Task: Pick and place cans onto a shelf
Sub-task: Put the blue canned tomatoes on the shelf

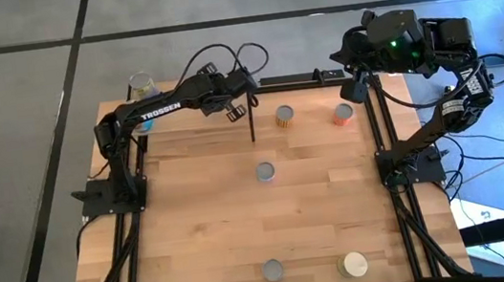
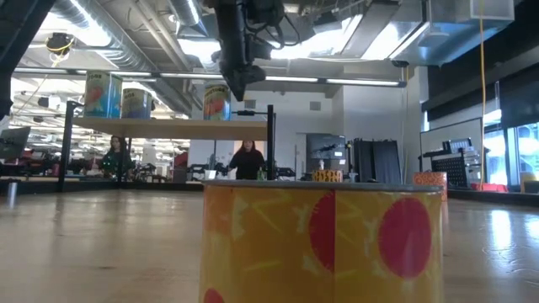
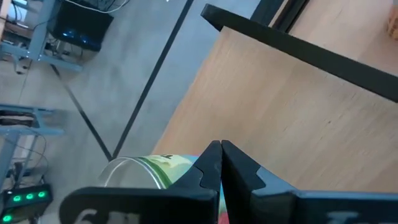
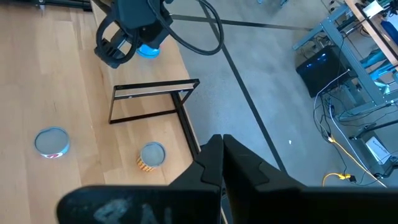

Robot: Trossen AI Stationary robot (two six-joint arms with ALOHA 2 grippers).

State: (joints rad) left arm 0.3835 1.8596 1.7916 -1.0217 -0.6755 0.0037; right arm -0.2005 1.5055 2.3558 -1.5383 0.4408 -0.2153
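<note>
Five cans show loose on the table from above: an orange-labelled can and a red-labelled can near the far edge, a grey-topped can mid-table with clear wood around it, and two at the near edge, a silver-topped can and a cream-topped can. The left gripper hangs over the shelf at the far edge; the right gripper waits at the far right corner.

Low down, three cans stand on the shelf board, the left gripper just to the right of the rightmost.

Left wrist: fingers pressed together, holding nothing.

Right wrist: fingers likewise closed and empty.
</note>
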